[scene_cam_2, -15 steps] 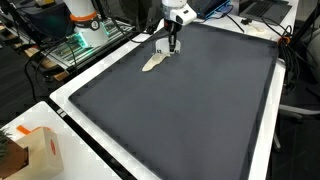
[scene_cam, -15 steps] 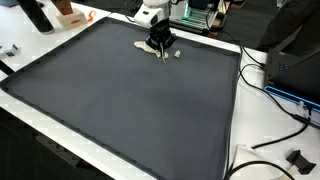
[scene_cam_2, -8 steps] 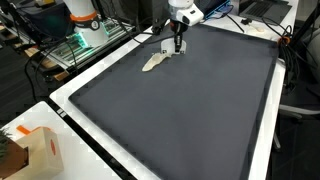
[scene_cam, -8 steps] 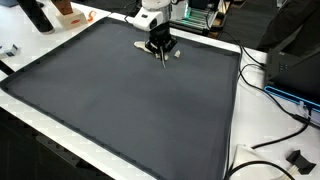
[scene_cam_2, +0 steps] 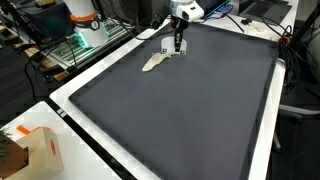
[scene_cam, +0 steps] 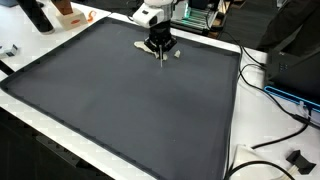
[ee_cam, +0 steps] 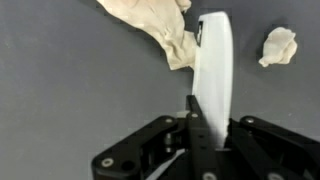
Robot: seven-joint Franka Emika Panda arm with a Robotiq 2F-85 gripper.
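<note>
My gripper (ee_cam: 210,126) is shut on a flat white elongated tool (ee_cam: 214,72) that points away from the wrist camera. A crumpled beige cloth (ee_cam: 158,24) lies just left of the tool's tip, touching or nearly touching it. To the right, a small crumpled white wad (ee_cam: 278,46) sits apart from the tool. All of this rests on a dark grey mat (scene_cam: 120,110) at its far end. In both exterior views the gripper (scene_cam: 161,46) (scene_cam_2: 179,40) hangs low over the mat (scene_cam_2: 190,110), with the beige cloth (scene_cam_2: 153,62) beside it.
A white table border (scene_cam: 230,120) frames the mat. Cables and a black box (scene_cam: 295,65) lie off one side. An orange-and-white carton (scene_cam_2: 38,148) stands near a corner, and a black bottle (scene_cam: 38,14) right beside it. Green-lit equipment (scene_cam_2: 76,45) sits behind the arm's base.
The gripper has shifted a little away from the beige cloth, carrying the white tool with it. The cloth and the small wad have stayed in place.
</note>
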